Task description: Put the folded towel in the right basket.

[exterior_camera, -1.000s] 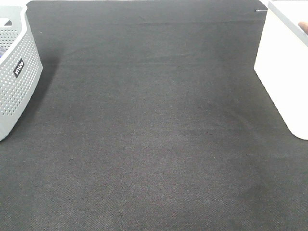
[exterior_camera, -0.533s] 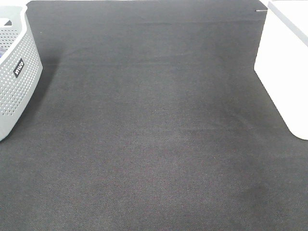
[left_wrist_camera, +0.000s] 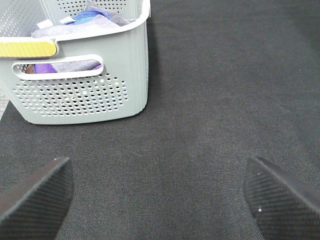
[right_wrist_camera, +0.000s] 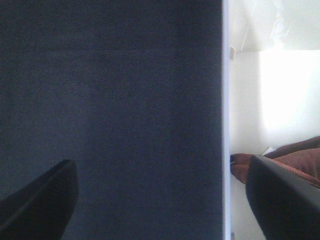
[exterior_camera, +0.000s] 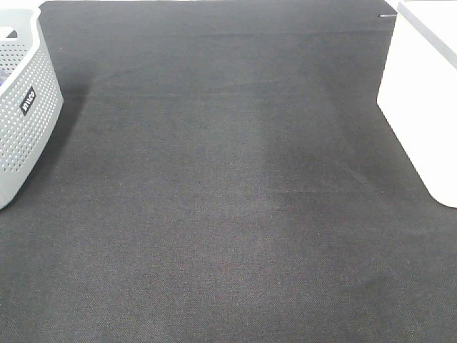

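The folded towel [right_wrist_camera: 300, 161], reddish-brown with a small white tag, lies inside the right basket [right_wrist_camera: 260, 100] and shows only in the right wrist view, partly hidden behind one finger. The right basket also shows as a plain white bin at the right edge of the exterior view [exterior_camera: 421, 107]. My right gripper [right_wrist_camera: 160, 205] is open and empty, over the bin's rim and the dark mat beside it. My left gripper [left_wrist_camera: 160, 200] is open and empty above the mat, short of the grey basket. Neither gripper shows in the exterior view.
A grey perforated basket [exterior_camera: 25, 121] with a black label stands at the left edge; in the left wrist view [left_wrist_camera: 85, 95] it holds several purple, blue and grey cloths. A dark mat [exterior_camera: 228, 200] covers the table between the two containers.
A small reddish-brown shape at the white bin's top, seen at the right edge one second ago, has gone out of the exterior view. Nothing else has moved.
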`<control>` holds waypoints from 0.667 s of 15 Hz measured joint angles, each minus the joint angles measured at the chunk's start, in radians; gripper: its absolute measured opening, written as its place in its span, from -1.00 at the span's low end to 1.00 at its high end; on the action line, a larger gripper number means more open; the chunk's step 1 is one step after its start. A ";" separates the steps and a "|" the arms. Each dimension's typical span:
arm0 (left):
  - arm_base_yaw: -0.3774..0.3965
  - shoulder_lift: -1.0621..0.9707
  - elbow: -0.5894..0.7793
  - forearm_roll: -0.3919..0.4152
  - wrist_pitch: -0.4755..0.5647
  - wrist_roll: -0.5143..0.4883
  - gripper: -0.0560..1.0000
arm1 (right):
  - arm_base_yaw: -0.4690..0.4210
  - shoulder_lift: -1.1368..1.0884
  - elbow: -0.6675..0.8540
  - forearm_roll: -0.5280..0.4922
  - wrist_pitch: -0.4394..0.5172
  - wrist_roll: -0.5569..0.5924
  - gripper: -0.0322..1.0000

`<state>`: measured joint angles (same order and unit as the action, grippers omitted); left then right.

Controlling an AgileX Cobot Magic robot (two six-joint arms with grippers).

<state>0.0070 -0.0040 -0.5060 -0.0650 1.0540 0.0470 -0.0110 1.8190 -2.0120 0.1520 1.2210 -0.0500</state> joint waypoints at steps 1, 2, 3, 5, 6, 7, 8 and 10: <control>0.000 0.000 0.000 0.000 0.000 0.000 0.76 | 0.028 -0.014 0.000 -0.015 0.000 0.012 0.72; 0.000 0.000 0.000 0.000 0.000 0.000 0.76 | 0.054 -0.031 0.000 -0.020 0.000 0.019 0.72; 0.000 0.000 0.000 0.000 0.000 0.000 0.76 | 0.074 -0.046 0.010 -0.022 -0.002 0.028 0.72; 0.000 0.000 0.000 0.000 0.000 0.000 0.76 | 0.091 -0.069 0.035 -0.021 -0.002 0.034 0.72; 0.000 0.000 0.000 0.000 0.000 0.000 0.76 | 0.096 -0.102 0.070 -0.020 -0.002 0.034 0.72; 0.000 0.000 0.000 0.000 0.000 0.000 0.76 | 0.096 -0.147 0.123 -0.019 -0.002 0.035 0.72; 0.000 0.000 0.000 0.000 0.000 0.000 0.76 | 0.096 -0.197 0.182 -0.020 -0.002 0.035 0.72; 0.000 0.000 0.000 0.000 0.000 0.000 0.76 | 0.096 -0.315 0.306 -0.019 -0.002 0.035 0.72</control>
<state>0.0070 -0.0040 -0.5060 -0.0650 1.0540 0.0470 0.0850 1.5040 -1.7060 0.1330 1.2190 -0.0150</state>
